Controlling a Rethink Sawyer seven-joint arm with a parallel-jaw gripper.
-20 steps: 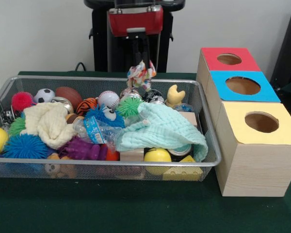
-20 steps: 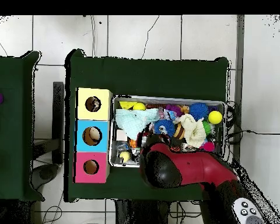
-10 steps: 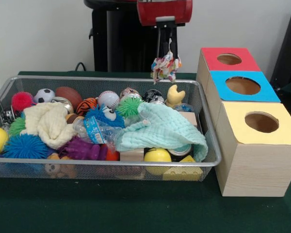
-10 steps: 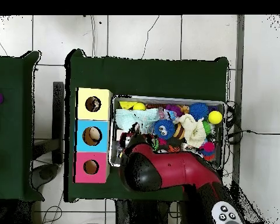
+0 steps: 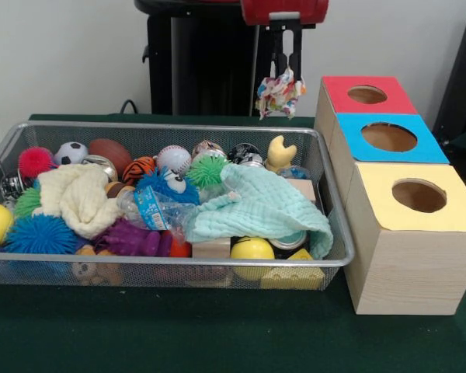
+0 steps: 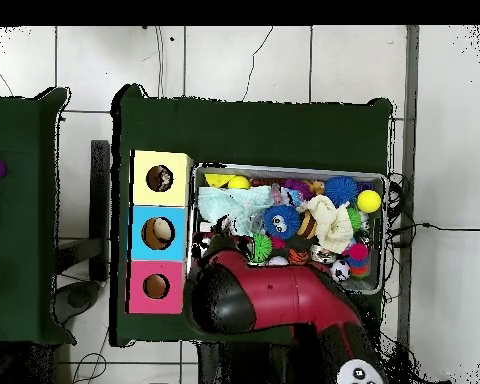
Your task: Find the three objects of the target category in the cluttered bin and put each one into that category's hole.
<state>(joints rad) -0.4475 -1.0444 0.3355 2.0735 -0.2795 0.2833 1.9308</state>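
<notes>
Patterned cloth scrap hangs pinched in my closed gripper, above the wire bin's far corner; I judge it mid-carry, needing travel over the red-topped box's hole.

Bulky red arm — black joint cap, slim black claw.

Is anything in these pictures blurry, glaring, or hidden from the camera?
Front view: even, soft light, no harsh glare; the patterned cloth hanging from the claw looks slightly smeared. Overhead view: the red arm hides the claw and one side of the wire bin.
</notes>
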